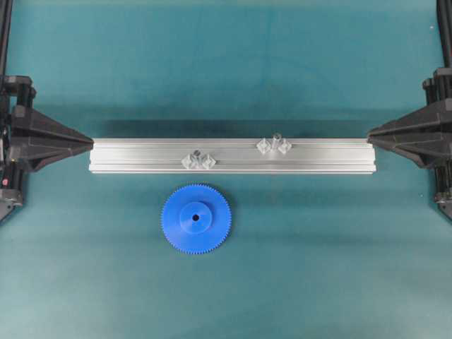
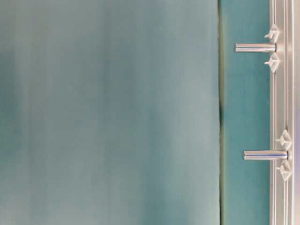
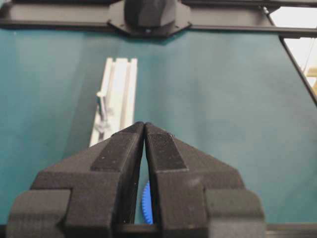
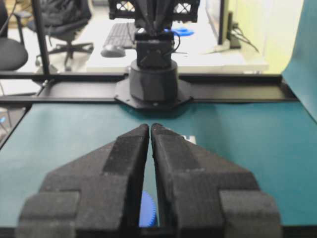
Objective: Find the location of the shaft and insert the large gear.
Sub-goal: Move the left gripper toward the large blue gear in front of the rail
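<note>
The large gear [image 1: 197, 218], flat and bright blue with a raised hub, lies on the teal mat just in front of the aluminium rail [image 1: 141, 150]. Two near-identical grey pins stand on the rail between clear diamond pieces, one left of centre [image 1: 198, 153] and one right of centre [image 1: 276, 137]. I cannot tell which of them is the shaft. My left gripper [image 1: 90, 143] is shut and empty at the rail's left end. At the rail's right end my right gripper [image 1: 370, 134] is also shut and empty. A sliver of gear [image 3: 146, 203] shows behind the left fingers [image 3: 119, 148].
The table-level view shows both pins [image 2: 255, 47] [image 2: 265, 154] sticking out from the rail [image 2: 281, 93]. A black frame bar [image 3: 64, 15] and the opposite arm's base [image 4: 153, 82] bound the mat. Teal mat lies in front of and behind the rail.
</note>
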You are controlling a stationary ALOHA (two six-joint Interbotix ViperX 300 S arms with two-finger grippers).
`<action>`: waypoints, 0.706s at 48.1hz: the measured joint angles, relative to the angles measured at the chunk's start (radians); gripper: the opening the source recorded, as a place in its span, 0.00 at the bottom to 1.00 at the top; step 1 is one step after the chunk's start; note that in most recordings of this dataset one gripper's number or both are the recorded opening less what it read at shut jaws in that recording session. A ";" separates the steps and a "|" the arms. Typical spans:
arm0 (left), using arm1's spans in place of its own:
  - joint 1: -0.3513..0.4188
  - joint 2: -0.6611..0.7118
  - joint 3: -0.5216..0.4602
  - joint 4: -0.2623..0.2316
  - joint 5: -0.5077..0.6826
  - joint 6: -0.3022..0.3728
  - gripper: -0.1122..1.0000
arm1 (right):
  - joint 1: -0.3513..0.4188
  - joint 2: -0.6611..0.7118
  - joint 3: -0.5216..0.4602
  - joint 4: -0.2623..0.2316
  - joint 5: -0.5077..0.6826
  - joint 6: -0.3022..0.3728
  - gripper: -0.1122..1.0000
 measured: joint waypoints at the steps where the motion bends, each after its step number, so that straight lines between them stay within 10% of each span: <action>1: 0.000 -0.002 0.000 0.000 0.000 0.000 0.20 | 0.002 0.000 0.000 0.000 0.002 0.000 0.25; 34: -0.080 0.316 -0.201 0.009 0.270 -0.071 0.10 | 0.003 -0.002 -0.031 0.025 0.365 0.048 0.14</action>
